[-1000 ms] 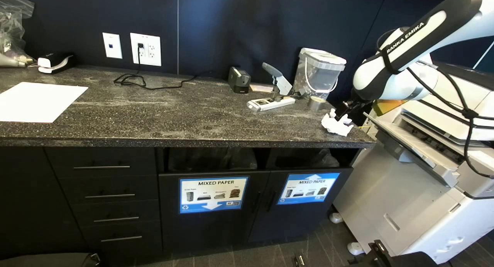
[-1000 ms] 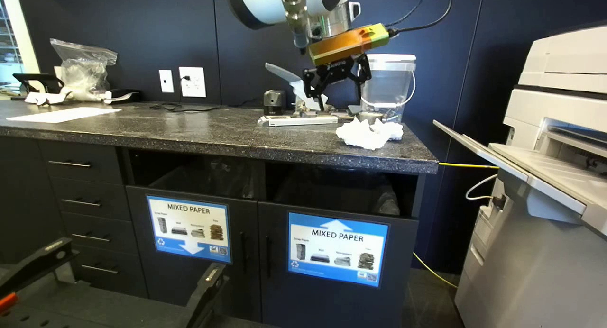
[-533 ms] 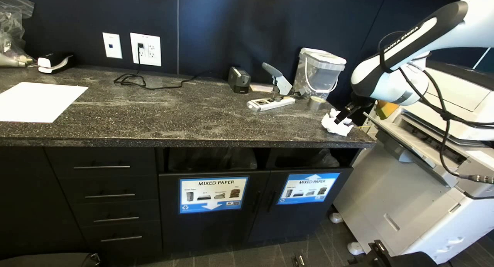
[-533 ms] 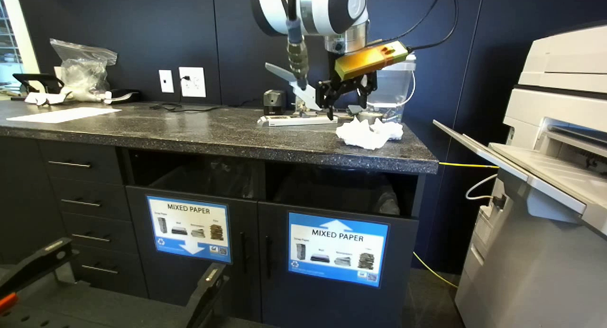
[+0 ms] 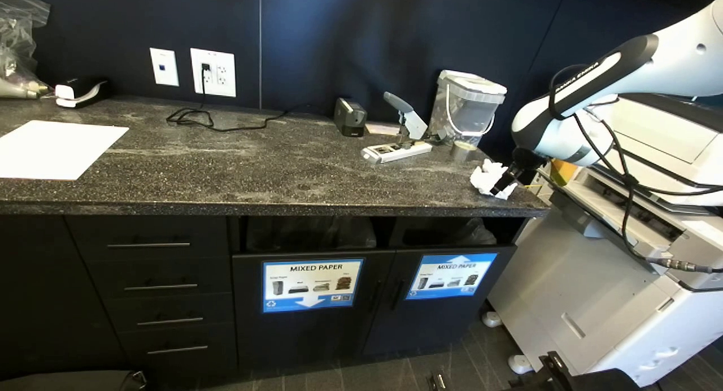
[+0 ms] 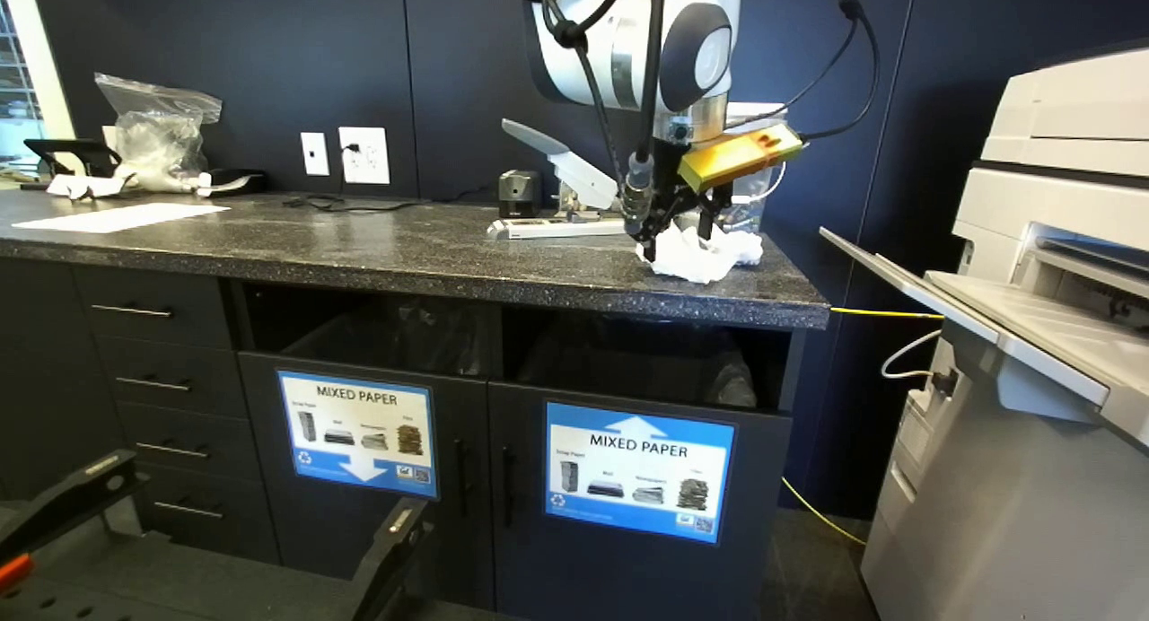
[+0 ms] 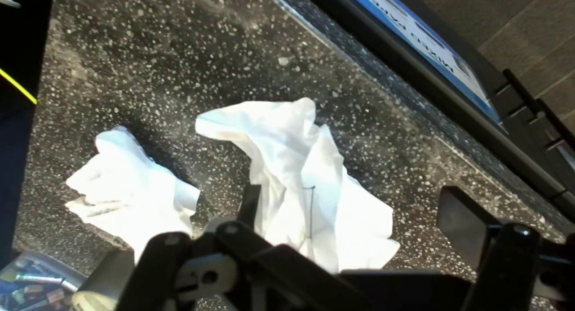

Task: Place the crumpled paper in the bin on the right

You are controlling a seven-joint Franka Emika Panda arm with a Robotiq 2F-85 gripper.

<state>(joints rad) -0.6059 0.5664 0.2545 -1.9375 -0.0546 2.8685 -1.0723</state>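
Observation:
Two white crumpled paper pieces lie on the dark counter near its end. The nearer crumpled paper (image 7: 296, 167) is between my open fingers in the wrist view, beside the left finger and apart from the right one. The second crumpled paper (image 7: 134, 189) lies to the left, outside the fingers. The crumpled paper also shows in both exterior views (image 5: 486, 177) (image 6: 691, 260). My gripper (image 7: 350, 196) is open, low over the paper in both exterior views (image 5: 504, 182) (image 6: 678, 240). The bin (image 6: 628, 356) is the right-hand dark slot under the counter, above a bright blue label; it also shows here (image 5: 438, 234).
A similar slot (image 6: 377, 329) is left of the bin. A stapler (image 6: 565, 229), a tape roll (image 5: 463, 151) and a translucent bucket (image 5: 466, 108) stand behind the paper. A printer (image 6: 1005, 379) stands right of the counter's end. The counter edge (image 6: 556, 293) overhangs the slots.
My open gripper has moved down toward the counter, to the right in an exterior view, and now has its fingertips at the paper. The paper has not moved.

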